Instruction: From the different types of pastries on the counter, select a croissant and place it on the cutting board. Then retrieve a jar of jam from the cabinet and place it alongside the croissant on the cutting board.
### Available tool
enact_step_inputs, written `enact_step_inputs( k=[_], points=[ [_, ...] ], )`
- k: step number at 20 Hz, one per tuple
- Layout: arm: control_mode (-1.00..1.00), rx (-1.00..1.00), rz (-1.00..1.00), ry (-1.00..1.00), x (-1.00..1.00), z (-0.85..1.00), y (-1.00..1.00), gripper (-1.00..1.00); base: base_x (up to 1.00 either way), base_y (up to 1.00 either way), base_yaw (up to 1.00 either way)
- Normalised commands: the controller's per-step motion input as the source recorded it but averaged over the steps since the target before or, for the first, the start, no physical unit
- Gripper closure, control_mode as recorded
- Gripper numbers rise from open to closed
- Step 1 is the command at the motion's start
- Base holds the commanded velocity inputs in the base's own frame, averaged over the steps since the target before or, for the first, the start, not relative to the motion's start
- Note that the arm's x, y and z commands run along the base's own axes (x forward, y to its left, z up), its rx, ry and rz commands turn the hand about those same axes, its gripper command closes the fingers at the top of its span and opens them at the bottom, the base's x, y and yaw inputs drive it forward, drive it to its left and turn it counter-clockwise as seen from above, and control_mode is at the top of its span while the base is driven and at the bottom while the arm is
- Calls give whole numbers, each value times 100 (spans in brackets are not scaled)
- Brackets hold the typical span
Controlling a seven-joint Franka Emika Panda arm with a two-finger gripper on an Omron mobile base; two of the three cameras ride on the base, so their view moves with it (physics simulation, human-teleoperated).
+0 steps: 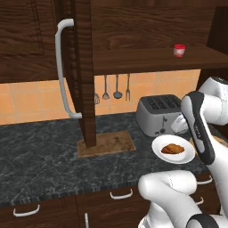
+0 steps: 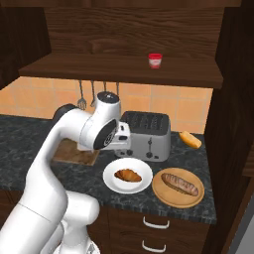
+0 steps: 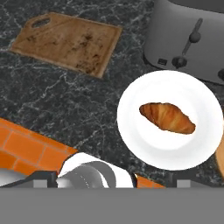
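The golden croissant (image 3: pixel 167 117) lies on a round white plate (image 3: pixel 135 140) on the dark counter (image 3: pixel 65 100), in front of the toaster. My gripper (image 3: pixel 112 180) hangs above it, open and holding nothing, its hand (image 2: pixel 124 140) just left of the toaster. The brown cutting board (image 3: pixel 70 41) lies bare to the plate's left, partly behind the open cabinet door (image 1: pixel 82 67) in the left base view. The red-lidded jar of jam (image 2: pixel 155 60) stands on the cabinet shelf (image 2: pixel 119 69) above the toaster. A long brown loaf (image 2: pixel 179 182) rests on a round wooden disc (image 2: pixel 166 196).
A silver toaster (image 2: pixel 149 133) stands behind the plate. The open door, with its curved bar handle (image 1: pixel 62 67), juts out over the cutting board. Utensils (image 1: pixel 116 87) hang on the tiled wall. Another small orange pastry (image 2: pixel 190 140) lies right of the toaster.
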Motion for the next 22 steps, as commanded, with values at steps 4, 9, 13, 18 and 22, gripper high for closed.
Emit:
enact_step_inputs(
  k=[4, 9, 13, 18, 22],
  points=[
    [-100, 0, 16, 0, 0, -57, -32, -100, 0, 0, 0],
    [-100, 1, 12, 1, 8, -33, -19, -100, 0, 0, 0],
    [-100, 0, 9, 2, 41, -22, -22, -100, 0, 0, 0],
    [-100, 1, 6, 12, 60, -20, -12, -100, 0, 0, 0],
    [-100, 1, 7, 18, 45, -25, -13, -100, 0, 0, 0]
  ],
)
